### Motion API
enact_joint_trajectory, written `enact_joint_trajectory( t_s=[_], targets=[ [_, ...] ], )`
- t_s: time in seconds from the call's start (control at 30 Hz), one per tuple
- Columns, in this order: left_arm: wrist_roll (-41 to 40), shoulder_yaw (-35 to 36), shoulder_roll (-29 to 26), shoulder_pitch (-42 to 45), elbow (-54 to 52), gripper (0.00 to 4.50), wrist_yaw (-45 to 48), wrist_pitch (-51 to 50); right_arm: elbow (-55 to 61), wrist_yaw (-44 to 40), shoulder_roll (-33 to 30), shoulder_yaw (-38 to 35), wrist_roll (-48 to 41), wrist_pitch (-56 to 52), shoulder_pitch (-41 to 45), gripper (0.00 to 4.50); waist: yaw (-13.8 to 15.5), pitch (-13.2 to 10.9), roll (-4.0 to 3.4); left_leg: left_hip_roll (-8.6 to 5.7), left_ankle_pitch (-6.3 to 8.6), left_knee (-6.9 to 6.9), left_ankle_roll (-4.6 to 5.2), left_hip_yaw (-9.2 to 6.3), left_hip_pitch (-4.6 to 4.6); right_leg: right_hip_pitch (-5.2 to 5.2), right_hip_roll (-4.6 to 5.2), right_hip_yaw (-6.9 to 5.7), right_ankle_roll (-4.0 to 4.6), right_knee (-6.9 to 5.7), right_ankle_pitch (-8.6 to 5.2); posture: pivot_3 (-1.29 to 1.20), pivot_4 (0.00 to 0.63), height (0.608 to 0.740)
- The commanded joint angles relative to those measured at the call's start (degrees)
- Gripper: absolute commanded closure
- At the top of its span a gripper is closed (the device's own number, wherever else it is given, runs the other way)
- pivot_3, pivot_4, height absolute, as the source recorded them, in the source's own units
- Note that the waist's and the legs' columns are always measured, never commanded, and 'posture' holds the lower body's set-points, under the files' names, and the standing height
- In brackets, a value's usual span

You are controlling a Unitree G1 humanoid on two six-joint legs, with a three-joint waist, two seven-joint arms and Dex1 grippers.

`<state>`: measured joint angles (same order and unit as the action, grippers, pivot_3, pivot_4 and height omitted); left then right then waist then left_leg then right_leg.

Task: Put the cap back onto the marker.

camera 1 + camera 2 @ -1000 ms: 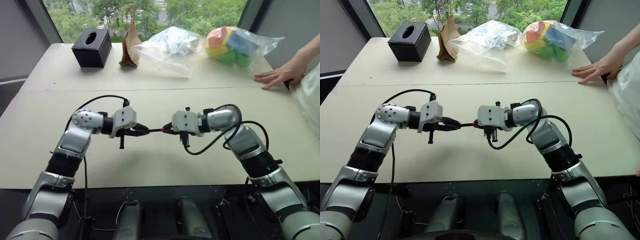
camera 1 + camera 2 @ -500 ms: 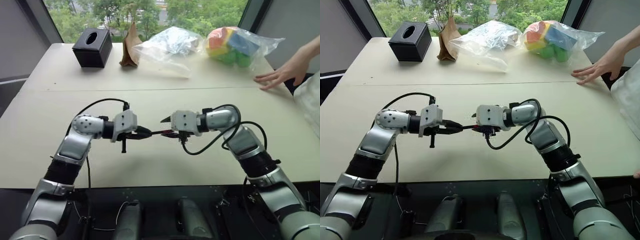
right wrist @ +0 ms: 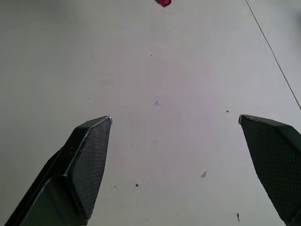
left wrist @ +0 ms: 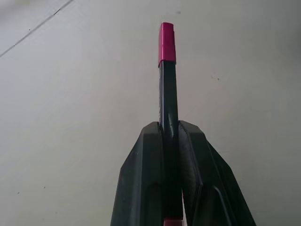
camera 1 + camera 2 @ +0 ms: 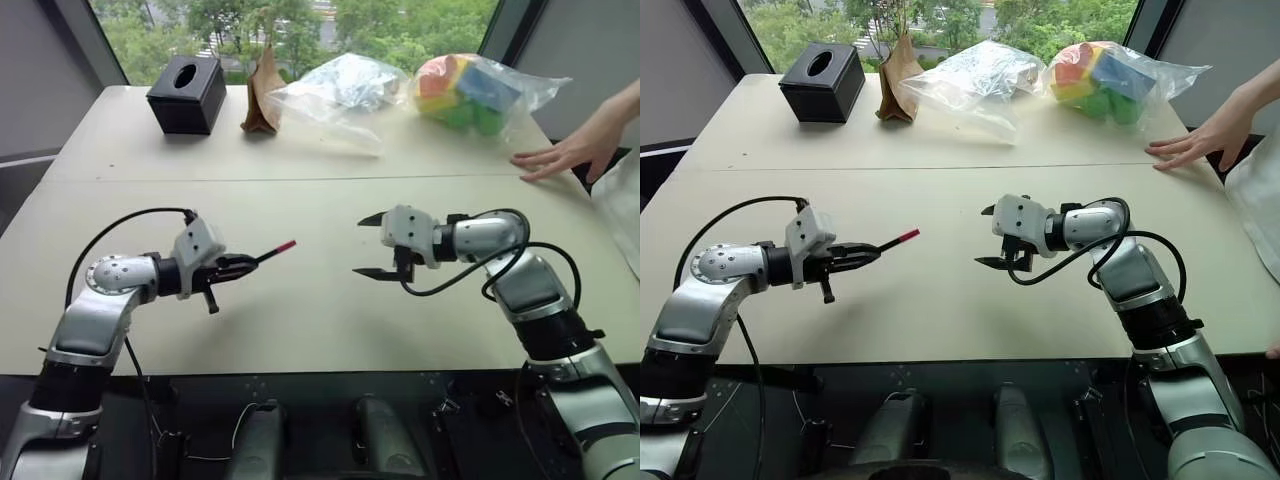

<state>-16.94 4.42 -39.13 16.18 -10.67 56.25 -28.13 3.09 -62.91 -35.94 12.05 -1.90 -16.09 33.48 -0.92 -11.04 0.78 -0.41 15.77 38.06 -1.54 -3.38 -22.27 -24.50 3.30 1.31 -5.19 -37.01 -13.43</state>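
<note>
Marker (image 5: 262,254) sits clamped in the left gripper (image 5: 236,266), barrel level, red cap (image 4: 167,43) seated on the end aimed at the right gripper (image 5: 371,245) — jaws spread wide, empty, well apart across the table (image 5: 300,320).

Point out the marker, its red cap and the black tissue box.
marker (image 4: 169,101): left wrist view, black barrel.
cap (image 4: 166,43): left wrist view, its side.
tissue box (image 5: 185,95): left eye view, front face.

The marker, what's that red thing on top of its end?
The red cap sits on the tip of the marker, which the left gripper holds. The tip itself is hidden inside the cap.
</note>
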Motion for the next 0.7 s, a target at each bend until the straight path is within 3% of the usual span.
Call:
enact_joint_trajectory(
  t_s=[0.03,0.3,0.7],
  targets=[
    [-3.5,5.7,2.1,-1.6,-7.3,4.5,-9.3,-10.0,6.7,2.0,0.7,-3.2,-4.4,-5.1,-1.6,0.04,0.0,0.0,0.0,0.04,0.0,0.0,0.0,-0.03,0.0,0.0,0.0,0.0,0.0,-0.01,0.0,0.0,0.15,0.74],
    [-2.0,13.2,9.7,-3.9,-14.0,4.5,-31.1,-26.4,14.6,8.9,3.7,-6.8,-11.1,-17.5,-4.4,0.04,0.1,0.0,0.02,-0.04,0.0,0.0,0.0,-0.11,0.02,0.0,-0.01,0.0,0.0,-0.02,0.01,0.0,0.15,0.74],
    [-2.2,15.0,14.1,-6.9,-16.3,4.5,-41.9,-35.4,17.2,11.6,2.0,-7.4,-13.6,-18.9,-5.6,0.04,0.1,0.0,0.04,-0.11,0.0,0.0,-0.02,-0.06,0.02,0.01,0.02,0.0,0.0,0.0,0.0,0.0,0.15,0.74]
  ],
)
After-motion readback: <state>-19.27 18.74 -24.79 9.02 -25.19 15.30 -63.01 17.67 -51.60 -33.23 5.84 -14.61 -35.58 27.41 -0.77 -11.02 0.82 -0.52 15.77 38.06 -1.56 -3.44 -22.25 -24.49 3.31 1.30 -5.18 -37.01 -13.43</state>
